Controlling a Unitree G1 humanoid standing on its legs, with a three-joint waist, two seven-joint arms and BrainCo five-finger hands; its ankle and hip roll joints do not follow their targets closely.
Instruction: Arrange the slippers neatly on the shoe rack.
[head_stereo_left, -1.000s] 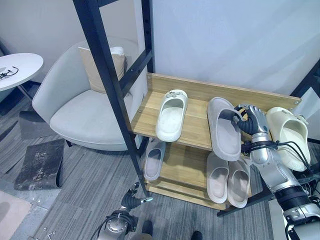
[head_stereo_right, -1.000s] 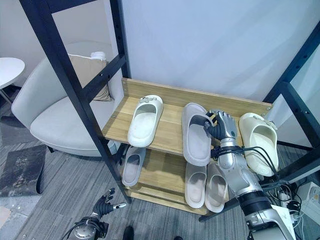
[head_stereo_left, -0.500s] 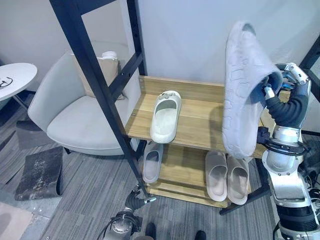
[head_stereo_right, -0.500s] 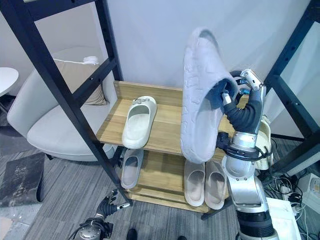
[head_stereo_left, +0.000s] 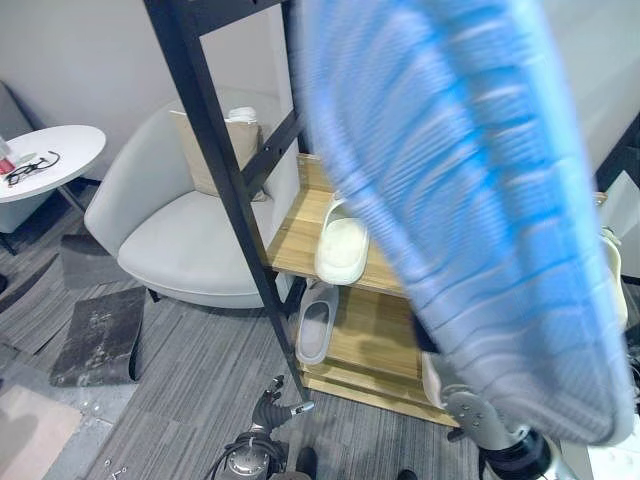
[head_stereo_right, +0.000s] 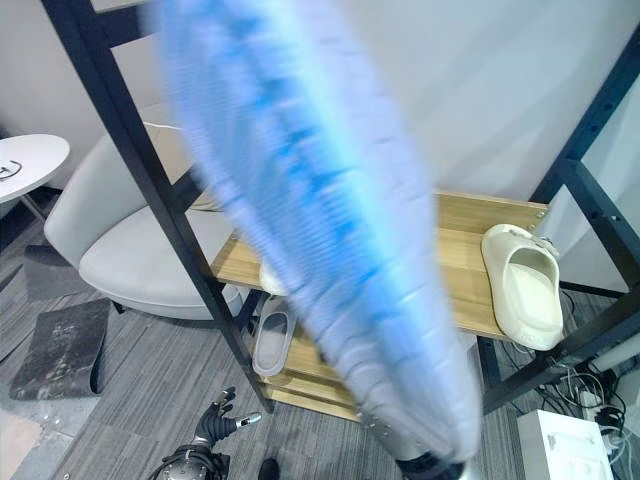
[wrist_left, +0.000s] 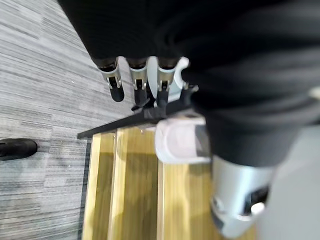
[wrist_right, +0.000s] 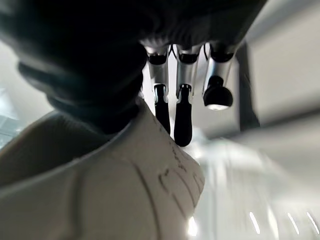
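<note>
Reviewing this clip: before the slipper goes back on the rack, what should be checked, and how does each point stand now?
1. Hold on the raised slipper: cannot tell. It lies against the right hand in the wrist view.
2. Sight of the shoe rack: not ok. The raised slipper covers much of it in both eye views.
3. Free spot on the top shelf: ok. Bare wood shows beside the cream slipper.
4. White slipper lying flat: ok.
5. Left hand free: ok. It is open, low near the floor.
</note>
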